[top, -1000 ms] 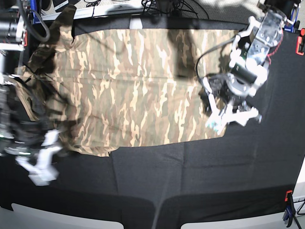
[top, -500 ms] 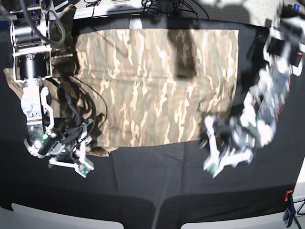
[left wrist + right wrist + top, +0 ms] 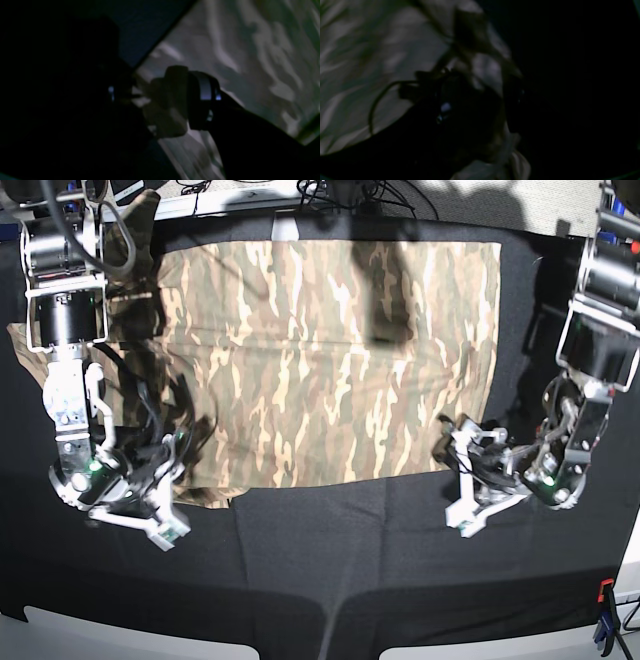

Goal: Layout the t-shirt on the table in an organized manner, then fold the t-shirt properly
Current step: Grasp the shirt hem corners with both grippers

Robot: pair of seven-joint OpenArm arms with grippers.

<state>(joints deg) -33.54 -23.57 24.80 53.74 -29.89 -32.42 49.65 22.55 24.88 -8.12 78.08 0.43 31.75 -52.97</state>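
t-shirt [image 3: 320, 355] lies flat on the table [image 3: 400, 560], left gripper [image 3: 462, 480] spread wide and empty just at its near hem corner, right gripper [image 3: 160, 495] also spread, holding nothing, at the opposite near corner by the bunched sleeve edge.

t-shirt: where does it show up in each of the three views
Base: the t-shirt lies spread across the upper middle of the table.
Left wrist: it fills the upper right, dim and blurred.
Right wrist: it fills the left side, dim.
Shared landmark: the shirt's edge against the black table.
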